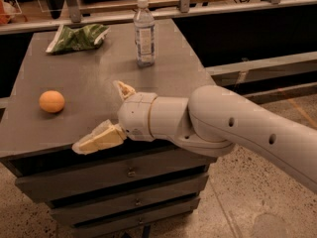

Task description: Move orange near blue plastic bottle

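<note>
The orange [52,101] sits on the left side of the grey cabinet top [89,73]. The blue plastic bottle [144,32], clear with a white cap and pale label, stands upright toward the back middle of the top. My gripper [101,115] is open and empty, with one cream finger near the front edge and the other farther back. It hovers over the front middle of the top, to the right of the orange and well in front of the bottle.
A green snack bag [77,37] lies at the back left of the top. The cabinet has drawers [131,172] below its front edge. A shelf rail [208,4] runs behind, and speckled floor [247,202] lies to the right.
</note>
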You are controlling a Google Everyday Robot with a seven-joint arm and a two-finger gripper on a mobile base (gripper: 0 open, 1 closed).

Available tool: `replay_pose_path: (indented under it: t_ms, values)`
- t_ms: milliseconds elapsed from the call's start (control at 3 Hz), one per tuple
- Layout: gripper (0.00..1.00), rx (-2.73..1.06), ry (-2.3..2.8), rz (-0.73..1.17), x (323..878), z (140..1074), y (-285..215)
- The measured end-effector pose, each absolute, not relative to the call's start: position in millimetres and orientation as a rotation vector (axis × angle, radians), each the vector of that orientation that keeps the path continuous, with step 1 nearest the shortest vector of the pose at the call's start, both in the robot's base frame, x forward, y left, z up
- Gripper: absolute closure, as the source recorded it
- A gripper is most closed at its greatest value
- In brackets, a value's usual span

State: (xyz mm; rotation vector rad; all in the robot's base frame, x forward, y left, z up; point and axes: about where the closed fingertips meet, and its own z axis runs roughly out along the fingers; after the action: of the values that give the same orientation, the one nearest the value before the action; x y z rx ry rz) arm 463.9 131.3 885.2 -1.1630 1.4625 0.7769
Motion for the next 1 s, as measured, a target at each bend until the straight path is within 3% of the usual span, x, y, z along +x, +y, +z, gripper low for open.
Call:
replay_pose_path:
  t_ms: [1000]
  values:
    - [0.00,-1.106,1.415,0.783,479.3,882.7,185.6]
